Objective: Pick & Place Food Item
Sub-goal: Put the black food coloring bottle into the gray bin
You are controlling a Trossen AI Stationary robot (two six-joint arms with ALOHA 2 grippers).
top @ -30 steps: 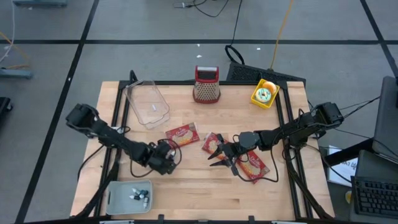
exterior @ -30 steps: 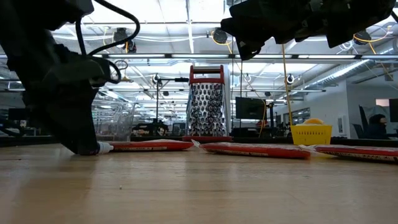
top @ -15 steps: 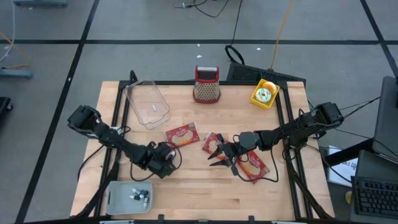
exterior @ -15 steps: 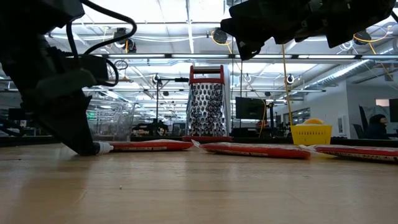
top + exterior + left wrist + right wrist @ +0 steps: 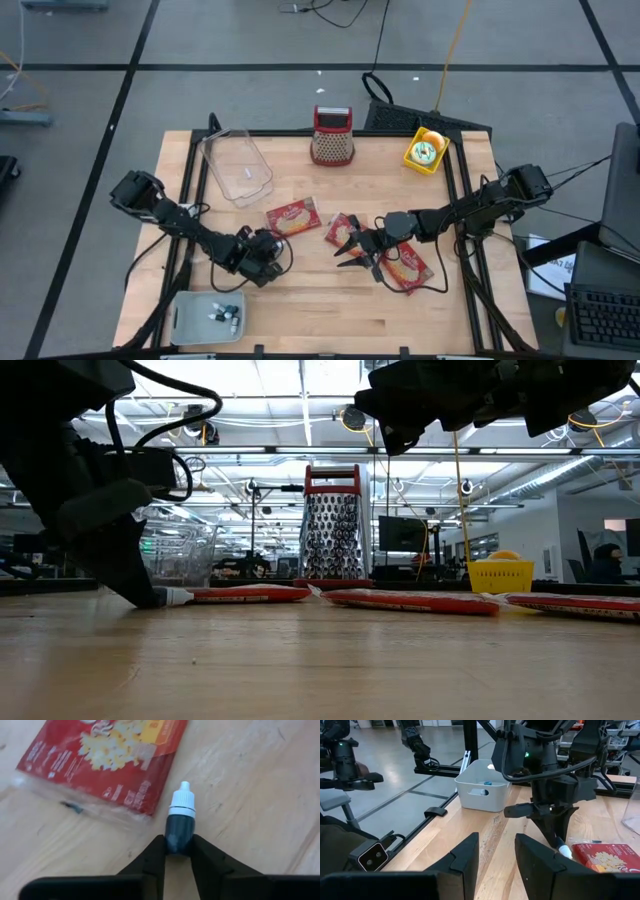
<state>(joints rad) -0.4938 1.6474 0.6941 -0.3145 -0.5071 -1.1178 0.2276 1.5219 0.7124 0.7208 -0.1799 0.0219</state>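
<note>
Food packets are lying flat on the wooden table (image 5: 330, 310): one red packet (image 5: 292, 216) near the middle, a second packet (image 5: 342, 229) just beside it toward the right edge, and a third packet (image 5: 407, 266) further toward the right edge. In the left wrist view, the first packet's long side is running slantwise across the boards, and its clear sealed end is sitting near the left gripper (image 5: 178, 851). That gripper is sitting low on the table, near the front left part, and its two dark fingers (image 5: 152, 857) are closing in on a small dark bottle (image 5: 180, 822) with a white cap. The fingers are touching the bottle's bottom end on both sides. The bottle is lying down, and its cap is pointing away from the gripper, right next to the packet's edge. In the low view the bottle's white cap is poking out beside the dark gripper, and the rest of it is hiding behind the fingers. The right gripper (image 5: 352, 250) is hanging over the second packet with its fingers (image 5: 465, 854) partly apart and nothing between them. A clear tub (image 5: 237, 166) is sitting near the back left corner, a metal grater (image 5: 332, 135) at the back edge, a yellow basket (image 5: 425, 149) near the back right corner, and a white bin (image 5: 207, 316) at the front left corner, with small things inside that are too tiny to make out.
</note>
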